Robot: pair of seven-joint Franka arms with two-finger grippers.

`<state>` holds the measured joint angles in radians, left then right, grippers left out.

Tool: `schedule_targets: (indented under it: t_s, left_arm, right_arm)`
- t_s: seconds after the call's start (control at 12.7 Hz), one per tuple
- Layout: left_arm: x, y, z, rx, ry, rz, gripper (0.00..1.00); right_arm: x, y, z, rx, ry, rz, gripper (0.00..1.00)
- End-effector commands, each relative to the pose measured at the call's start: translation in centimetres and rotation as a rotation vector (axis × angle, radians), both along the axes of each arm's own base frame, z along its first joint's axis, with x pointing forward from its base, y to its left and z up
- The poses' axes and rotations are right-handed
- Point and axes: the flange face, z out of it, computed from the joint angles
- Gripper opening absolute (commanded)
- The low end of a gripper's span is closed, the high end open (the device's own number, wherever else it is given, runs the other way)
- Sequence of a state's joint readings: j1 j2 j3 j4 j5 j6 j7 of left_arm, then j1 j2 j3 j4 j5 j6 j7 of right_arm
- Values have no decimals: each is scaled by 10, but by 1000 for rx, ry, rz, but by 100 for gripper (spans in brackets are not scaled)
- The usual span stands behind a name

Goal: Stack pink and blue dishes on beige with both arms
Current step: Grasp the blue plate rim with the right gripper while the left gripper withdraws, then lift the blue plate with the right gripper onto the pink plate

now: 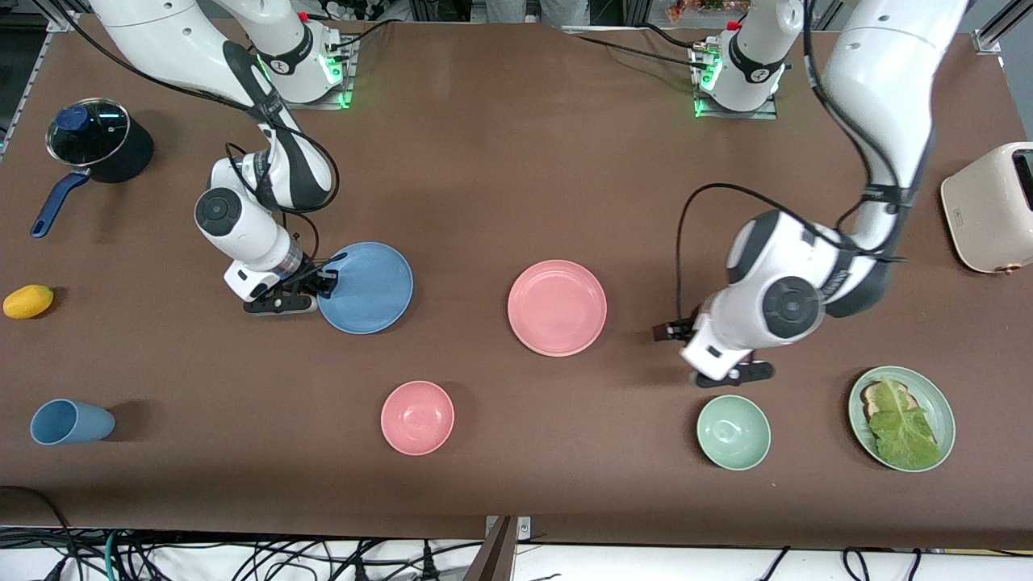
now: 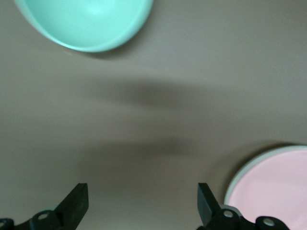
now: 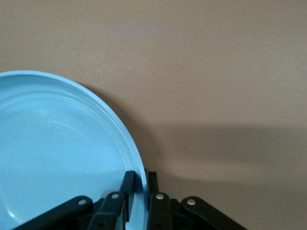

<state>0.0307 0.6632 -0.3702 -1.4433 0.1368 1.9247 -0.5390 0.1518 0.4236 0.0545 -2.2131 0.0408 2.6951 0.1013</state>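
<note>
1. No stacking is done. The pink plate [image 1: 557, 307] lies alone on the brown surface [image 1: 484, 194], near its middle, with nothing on it or under it.
2. The blue plate [image 1: 365, 287] lies well apart from the pink plate, toward the right arm's end of the surface. The right gripper [image 3: 138, 191] is at the blue plate's rim on the side away from the pink plate, its fingers closed together with the rim pinched between them. Whether the plate is lifted cannot be told.
3. The left gripper [image 2: 143, 203] hangs well above the surface between the pink plate and the green bowl [image 1: 733, 432], toward the left arm's end. Its fingers are spread apart and hold nothing. The pink plate's rim shows just beside one finger.
4. No beige plate appears in any view. The stacking base is therefore unconfirmed, and so is the place where the plates are to go.
5. Judgement: the task is at its opening step. One plate is gripped and one lies free. The blue plate's transfer remains.
6. Not involved: the pink bowl [image 1: 417, 417] and the green plate with lettuce [image 1: 901, 417], both nearer the front camera than the pink plate.
</note>
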Motion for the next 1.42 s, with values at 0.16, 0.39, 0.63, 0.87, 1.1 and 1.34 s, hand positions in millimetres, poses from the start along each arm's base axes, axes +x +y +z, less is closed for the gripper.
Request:
schedule_targets:
  t_s: [0.16,0.39,0.63,0.87,1.1,1.34]
  left_arm:
    - [11,77,23,10,-18,-20,100]
    - [14,138,37,2,-23,-43,100]
    - [-10,188,69,-6,-38,-126,100]
    - [-52,209,131,-16,-96,-147,100]
    - [-89,201,206,6,-163,-160,100]
    - [-107,196,246,9,-204,-166,100]
  right_arm:
    - [21,15,43,10,26,19,0]
    - [65,47,111,25,58,50,0]
    - [87,115,150,37,72,-16,0]
    - [75,204,143,48,74,-119,0]
    - [52,285,119,77,51,-229,0]
    - [29,335,93,122,21,-300,0]
